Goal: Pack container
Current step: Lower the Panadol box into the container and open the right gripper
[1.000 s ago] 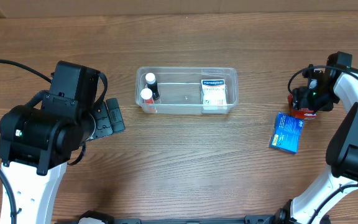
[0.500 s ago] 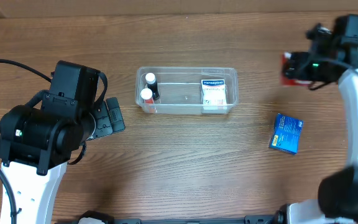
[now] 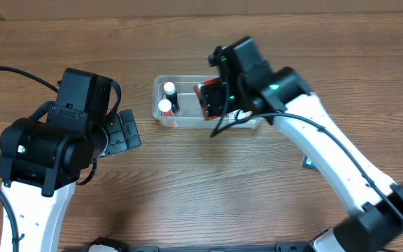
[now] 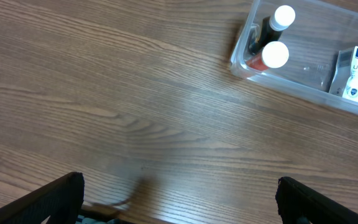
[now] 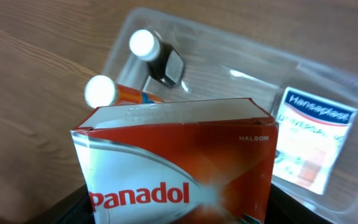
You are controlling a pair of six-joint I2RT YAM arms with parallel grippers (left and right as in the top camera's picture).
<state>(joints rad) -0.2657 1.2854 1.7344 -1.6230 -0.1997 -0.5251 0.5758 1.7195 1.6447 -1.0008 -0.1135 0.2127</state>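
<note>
The clear plastic container [image 3: 161, 115] sits at the table's middle. It holds two white-capped bottles [image 3: 166, 98] at its left end and a white Hansaplast box [image 5: 308, 140] at its right end. My right gripper [image 3: 219, 105] is shut on a red and white Panadol box [image 3: 210, 99] and holds it over the container's middle; the box covers the lower middle of the right wrist view [image 5: 179, 168]. My left gripper [image 4: 179, 202] is open and empty over bare table, left of the container [image 4: 291, 84].
A blue box [image 3: 306, 164] lies on the table to the right, mostly hidden under my right arm. The left arm's bulky body sits at the left of the overhead view.
My right gripper has swung from the far right of the table leftward with the Panadol box, now over the container. The left arm has not moved.
</note>
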